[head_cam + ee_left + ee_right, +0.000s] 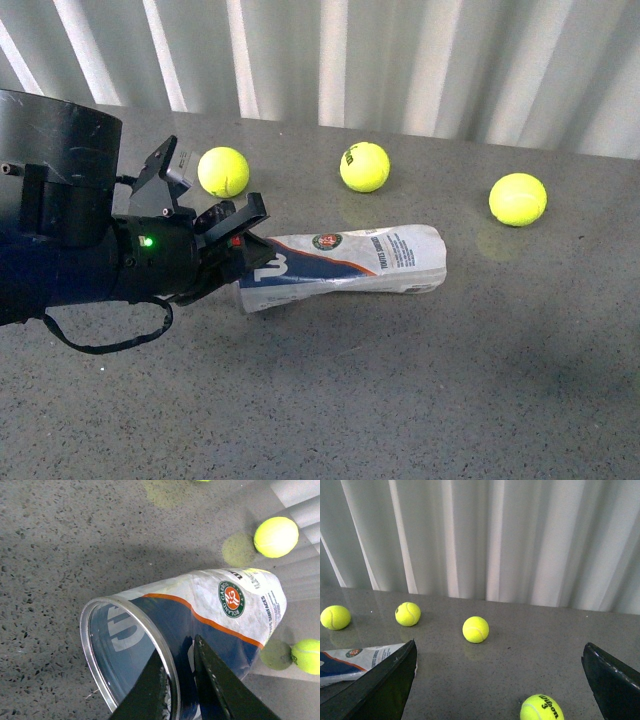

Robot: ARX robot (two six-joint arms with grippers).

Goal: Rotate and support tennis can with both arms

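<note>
The tennis can (pixel 345 263) lies on its side on the grey table, its navy-and-white label with the orange stripe facing up. Its silver-rimmed open end (pixel 98 652) points toward my left arm. My left gripper (pixel 243 252) is shut on the can's wall at that rim; in the left wrist view one finger (pixel 148 692) sits inside the mouth and the other (pixel 222 687) outside. My right gripper (pixel 500 647) is open and holds nothing. It does not show in the front view. In the right wrist view the can's far end (pixel 367 659) shows beside one finger (pixel 385 687).
Three yellow-green tennis balls (pixel 223 171) (pixel 364 166) (pixel 517 198) lie behind the can. A further Wilson ball (pixel 541 709) lies between the right gripper's fingers, low in that view. White curtains (pixel 400 60) close off the table's far edge.
</note>
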